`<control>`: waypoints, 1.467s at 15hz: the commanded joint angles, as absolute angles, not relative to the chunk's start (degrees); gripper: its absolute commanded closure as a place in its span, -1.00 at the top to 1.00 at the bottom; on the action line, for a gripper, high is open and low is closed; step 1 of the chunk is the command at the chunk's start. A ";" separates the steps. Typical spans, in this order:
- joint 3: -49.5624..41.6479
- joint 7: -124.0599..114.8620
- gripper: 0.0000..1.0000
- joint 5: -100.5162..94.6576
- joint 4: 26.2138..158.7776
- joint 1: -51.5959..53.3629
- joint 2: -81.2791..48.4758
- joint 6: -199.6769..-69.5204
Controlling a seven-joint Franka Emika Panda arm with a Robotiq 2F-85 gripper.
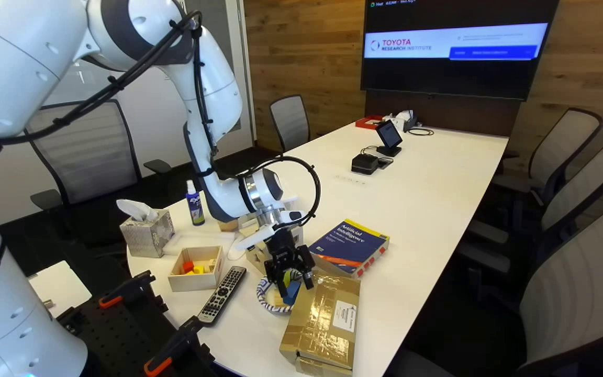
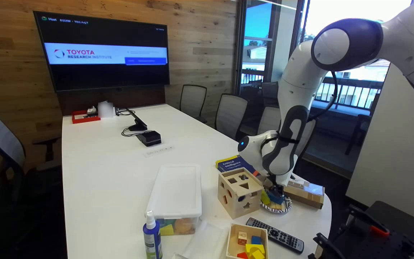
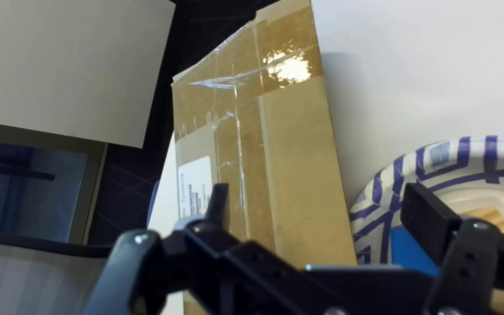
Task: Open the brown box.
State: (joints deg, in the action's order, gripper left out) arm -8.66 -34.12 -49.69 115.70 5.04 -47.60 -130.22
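Brown cardboard shipping box is just beside the striped paper plate, lid down. Gripper hangs over the plate, on its box side, fingers spread wide, nothing held. In the wrist view one fingertip lines up with the lid and the other with the plate. Height reads poorly, so can't say whether either tip touches anything.

Risks as I see them:
- Straight descent from this spot: plate-side finger likely lands on the blue block or tips the plate.
- Glossy packing tape runs over the lid seams. If it's uncut, prying will probably drag the whole box rather than lift anything.
- White table ends close by on the side of the box away from the plate. Nothing braces the box: a shove from the plate side could put it over the edge.
- Artificial Intelligence textbook is near the plate too; a lid swung that way could catch on it.
- Wooden shape-sorter cube stands just beside the plate, so a sloppy retreat may knock it.
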 commanded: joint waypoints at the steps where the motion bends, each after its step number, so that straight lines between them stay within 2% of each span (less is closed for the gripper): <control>1: -10.15 -35.15 1.00 -49.81 114.73 5.75 -47.95 -130.17; 16: -11.52 -33.48 1.00 -47.32 109.74 4.14 -53.00 -130.16; 17: -11.73 -33.43 0.82 -47.38 109.56 4.19 -52.87 -130.02; 19: -11.96 -33.27 0.31 -47.43 109.12 4.13 -52.77 -130.12; 22: -11.92 -33.00 -0.19 -47.58 108.47 4.25 -52.93 -130.20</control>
